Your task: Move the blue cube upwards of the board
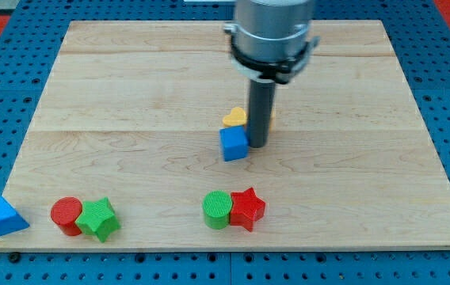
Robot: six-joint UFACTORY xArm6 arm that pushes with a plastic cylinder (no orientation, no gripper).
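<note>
Camera view: blue cube (234, 144) sits mid-board just below the yellow block (235, 117), my tip (257, 145) bare, apparently touching its right face; likely light, rigid, slides easily, so push from its bottom face, centred.

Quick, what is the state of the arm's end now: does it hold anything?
My tip: a bare rod with no jaws, so it holds nothing; it stands right beside the blue cube, on the view's right of it.
</note>
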